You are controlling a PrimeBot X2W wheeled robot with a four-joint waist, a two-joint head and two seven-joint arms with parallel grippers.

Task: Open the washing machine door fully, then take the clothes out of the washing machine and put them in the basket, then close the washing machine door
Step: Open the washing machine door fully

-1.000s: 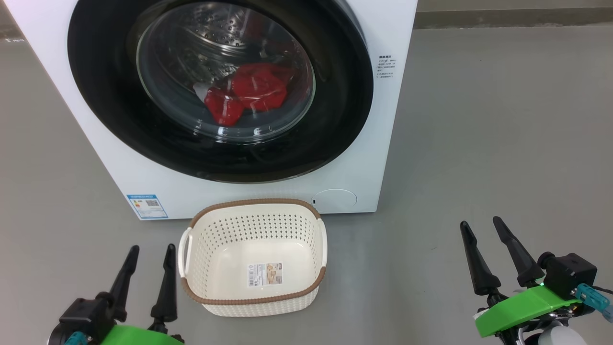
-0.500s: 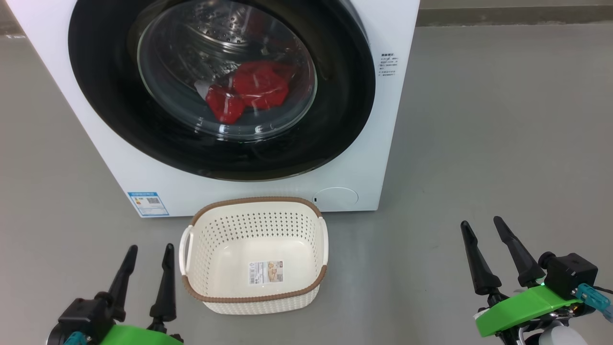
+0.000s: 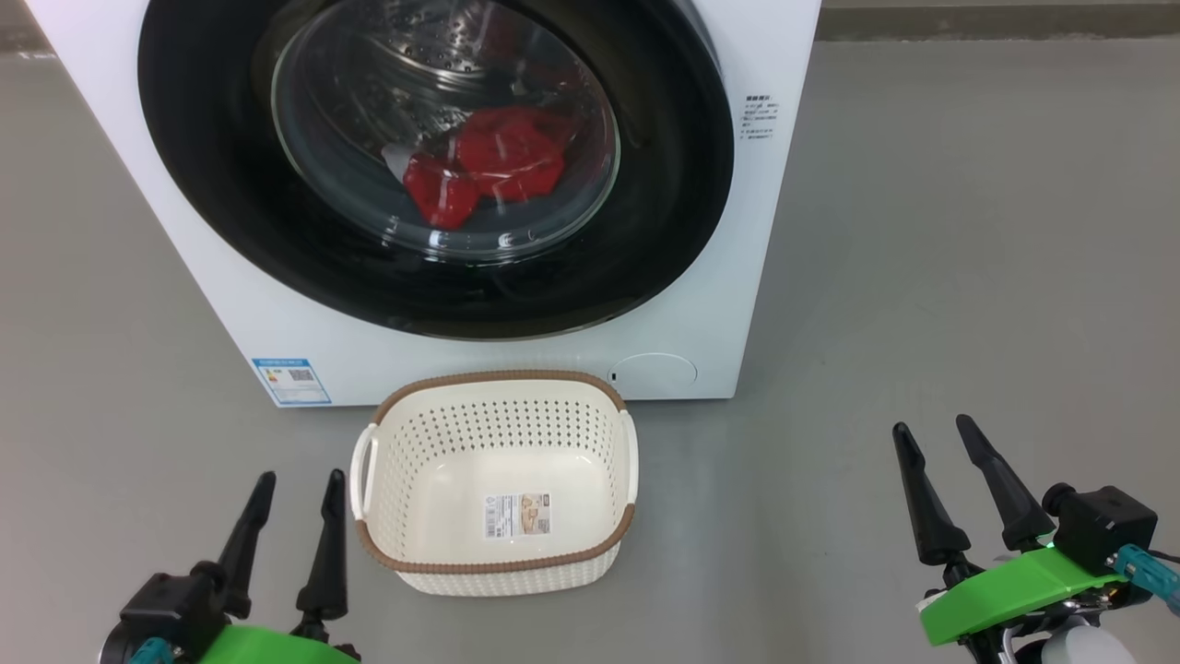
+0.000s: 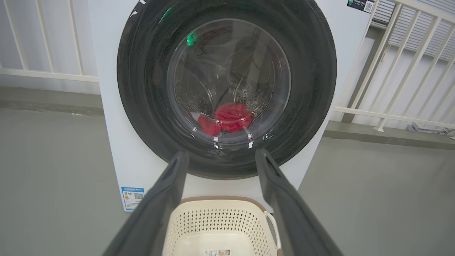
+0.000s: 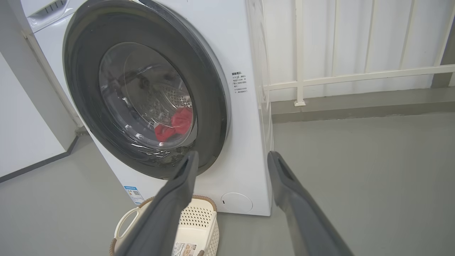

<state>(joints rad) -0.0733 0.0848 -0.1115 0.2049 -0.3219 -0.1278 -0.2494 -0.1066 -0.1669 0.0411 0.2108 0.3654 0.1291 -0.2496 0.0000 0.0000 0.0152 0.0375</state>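
Behind the closed washing machine door [image 3: 230, 184], clothes [image 3: 498, 157] lie as before; basket [image 3: 498, 378] sits just in front, near side. Only the camera shifts slightly. Left tool [image 3: 301, 475] and right tool [image 3: 931, 422] stay spread wide, empty.

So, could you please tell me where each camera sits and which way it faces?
Head: on the head, looking down at door and basket; left fingers, right fingers at lower corners.
Left wrist: on the left arm, facing the door squarely between the left fingers.
Right wrist: on the right arm, viewing the door obliquely between the right fingers.
Shared: all show the clothes behind the door.
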